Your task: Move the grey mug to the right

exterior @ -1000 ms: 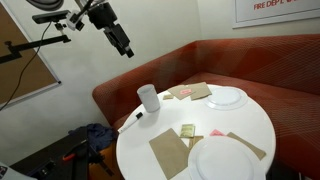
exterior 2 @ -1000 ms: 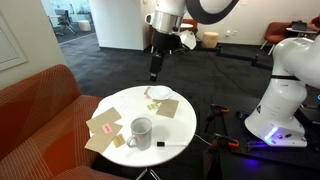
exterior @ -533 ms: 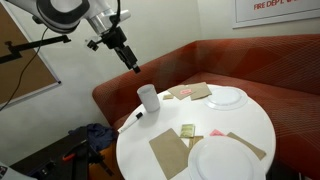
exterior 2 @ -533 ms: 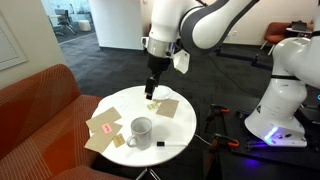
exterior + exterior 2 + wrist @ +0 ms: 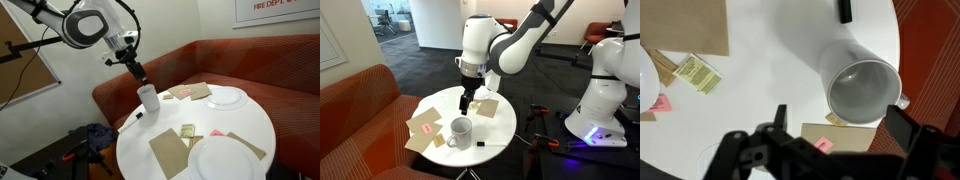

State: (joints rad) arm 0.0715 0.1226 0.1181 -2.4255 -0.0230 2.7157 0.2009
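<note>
The grey mug (image 5: 148, 97) stands upright near the edge of the round white desk (image 5: 228, 125). A black marker (image 5: 132, 120) lies just beside it at the rim. The pincer (image 5: 141, 76) hangs above the mug, clear of it. In the wrist view its fingers (image 5: 779, 118) are spread, with the mug's open mouth below.

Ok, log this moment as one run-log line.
phase: pre-grasp | gripper: open, above grey mug, no contact | mug state: upright on table
</note>
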